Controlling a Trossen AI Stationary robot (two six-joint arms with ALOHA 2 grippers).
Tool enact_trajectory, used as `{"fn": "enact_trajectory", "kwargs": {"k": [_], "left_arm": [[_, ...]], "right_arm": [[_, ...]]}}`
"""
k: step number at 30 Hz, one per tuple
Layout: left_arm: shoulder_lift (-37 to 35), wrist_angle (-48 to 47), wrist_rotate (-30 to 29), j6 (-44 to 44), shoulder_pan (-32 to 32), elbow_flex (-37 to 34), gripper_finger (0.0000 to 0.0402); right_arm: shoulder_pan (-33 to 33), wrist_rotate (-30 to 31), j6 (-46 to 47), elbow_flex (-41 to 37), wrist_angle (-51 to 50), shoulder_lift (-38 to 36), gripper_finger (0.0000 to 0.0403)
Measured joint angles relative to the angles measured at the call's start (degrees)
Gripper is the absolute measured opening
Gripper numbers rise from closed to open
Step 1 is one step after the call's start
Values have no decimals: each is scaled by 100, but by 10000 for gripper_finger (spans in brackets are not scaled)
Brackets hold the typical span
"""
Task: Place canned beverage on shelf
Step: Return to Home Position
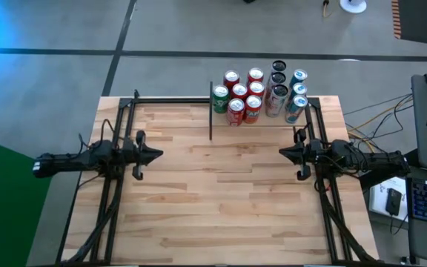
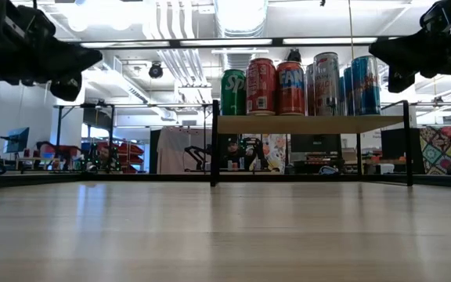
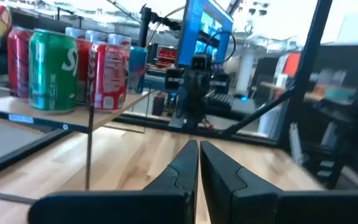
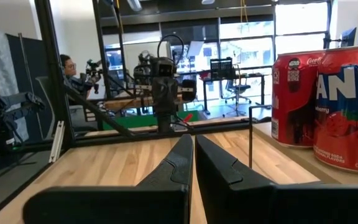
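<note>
Fingers (image 3: 185, 165) pressed together on the left gripper (image 1: 158, 154) and the right gripper (image 1: 282, 152), both empty and well apart from the shelf (image 2: 312, 124) at the desk's (image 1: 221, 200) far edge, where the cans (image 1: 254, 93) stand, so I'd home each arm slowly and level, away from those cans.
</note>
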Motion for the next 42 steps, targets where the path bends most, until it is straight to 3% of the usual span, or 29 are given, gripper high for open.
{"fn": "enact_trajectory", "kwargs": {"k": [4,10,42], "left_arm": [[28,-61,-11,-305,0,14,1],[48,-100,-17,18,0,28,1],[59,-101,-24,32,0,50,1]], "right_arm": [[0,-2,3,0,1,-4,9],[0,-2,-2,0,-2,-2,9],[0,-2,-2,-2,0,-2,9]]}}
